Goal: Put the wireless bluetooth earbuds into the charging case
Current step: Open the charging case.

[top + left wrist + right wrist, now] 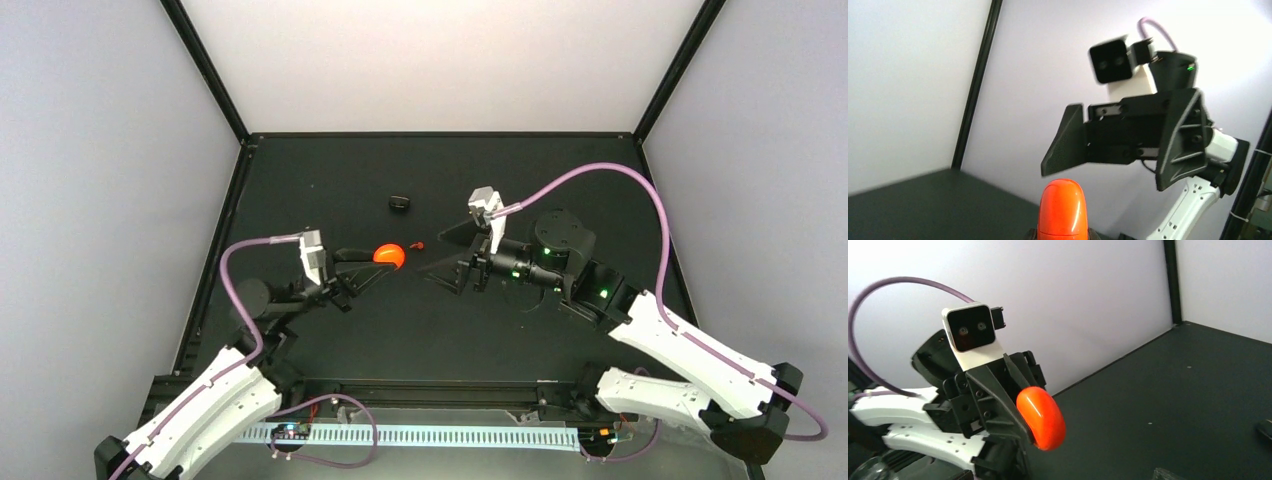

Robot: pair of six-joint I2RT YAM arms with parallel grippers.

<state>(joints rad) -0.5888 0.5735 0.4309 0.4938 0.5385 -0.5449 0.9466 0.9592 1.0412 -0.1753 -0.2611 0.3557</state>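
Note:
My left gripper (pixel 380 262) is shut on the charging case (pixel 390 254), a glossy red-orange puck held above the table. In the left wrist view the case (pixel 1063 210) stands on edge between my fingertips, with a seam low on it, and looks closed. The right wrist view shows the case (pixel 1041 417) from the side against the left gripper's black fingers (pixel 998 400). One tiny red earbud (pixel 417 245) lies on the black table just right of the case. My right gripper (pixel 447 256) faces the case from the right, open and empty, with its jaws spread wide (pixel 1105 175).
A small black boxy object (pixel 400 203) lies on the table behind the case. The black table (pixel 330 180) is walled by white panels with black corner posts (pixel 205 70). A dark shape (pixel 1265 429) shows at the right edge of the right wrist view.

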